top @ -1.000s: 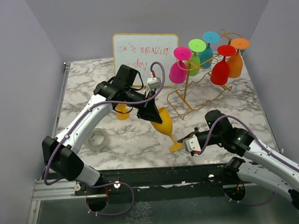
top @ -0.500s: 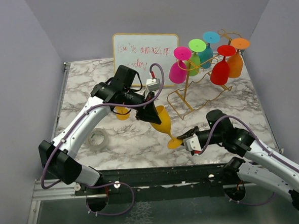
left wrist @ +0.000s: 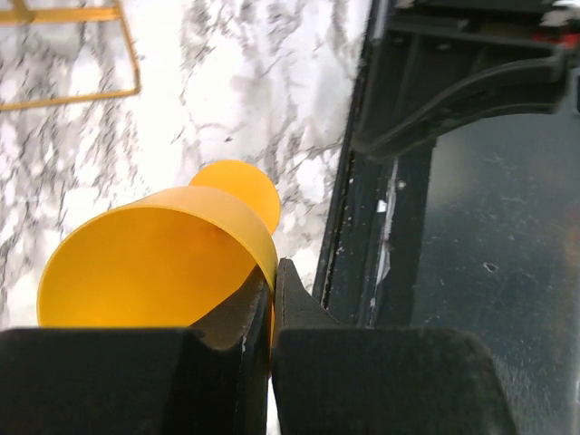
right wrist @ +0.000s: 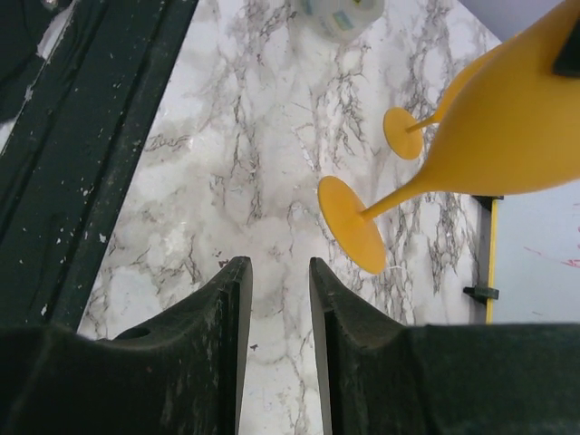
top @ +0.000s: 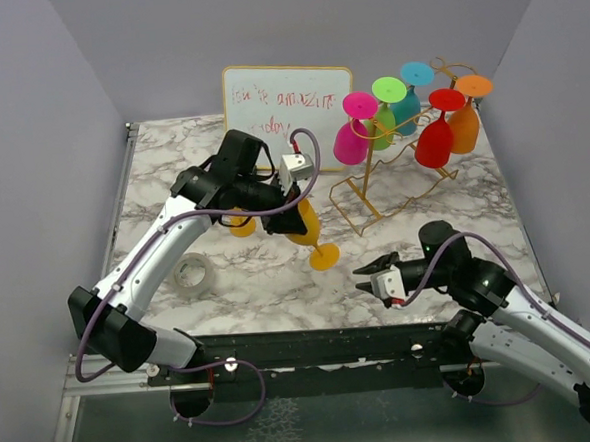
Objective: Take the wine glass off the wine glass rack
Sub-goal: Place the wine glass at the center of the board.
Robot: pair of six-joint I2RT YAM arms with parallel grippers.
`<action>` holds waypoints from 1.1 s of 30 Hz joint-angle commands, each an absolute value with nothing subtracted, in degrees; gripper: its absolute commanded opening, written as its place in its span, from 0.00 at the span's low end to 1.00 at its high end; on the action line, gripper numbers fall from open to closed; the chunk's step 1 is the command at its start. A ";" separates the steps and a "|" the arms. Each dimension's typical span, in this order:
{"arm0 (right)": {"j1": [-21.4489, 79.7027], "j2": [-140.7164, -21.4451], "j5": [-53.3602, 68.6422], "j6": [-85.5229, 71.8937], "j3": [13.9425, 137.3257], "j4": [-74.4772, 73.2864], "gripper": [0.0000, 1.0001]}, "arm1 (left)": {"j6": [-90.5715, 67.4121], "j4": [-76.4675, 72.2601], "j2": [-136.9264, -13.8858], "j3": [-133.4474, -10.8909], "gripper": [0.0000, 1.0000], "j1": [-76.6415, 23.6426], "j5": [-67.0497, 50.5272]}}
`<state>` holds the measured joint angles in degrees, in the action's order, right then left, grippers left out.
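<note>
— Where do we have the wine glass?

— We see the yellow wine glass [top: 310, 234] off the wine glass rack [top: 368, 181], in front of it and to its left, clear of the gold wire. It is tilted, with the bowl up by our left arm and the round foot down toward the marble worktop [top: 455, 221]. We cannot tell whether the foot touches.

— And our left fingers?

— The left fingers [left wrist: 274, 304] are closed tight on the rim of the bowl, and the yellow wall is pinched between them.

— The right side?

— The right fingers [top: 369, 279] are parted part way and hold nothing. We see them well above the worktop near the front edge, pointing toward the foot of the yellow glass, near it but apart.

— What do we see on the rack itself?

— Five glasses hang there upside down: a magenta glass [top: 350, 144], a green glass [top: 383, 125], a teal glass [top: 407, 109], a red glass [top: 435, 144] and an orange glass [top: 464, 128].

— Anything else on the worktop?

— We see a second yellow glass [top: 241, 226] mostly hidden behind our left arm, a roll of tape [top: 191, 274] near the front left, and a white dry-erase board [top: 288, 101] upright at the back.
</note>
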<state>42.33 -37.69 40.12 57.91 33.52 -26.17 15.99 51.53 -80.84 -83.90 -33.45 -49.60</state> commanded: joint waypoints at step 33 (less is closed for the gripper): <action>42.56 -33.95 -7.46 -32.78 47.04 -29.35 0.58 | -15.23 58.15 -67.64 -75.66 0.00 -35.60 19.72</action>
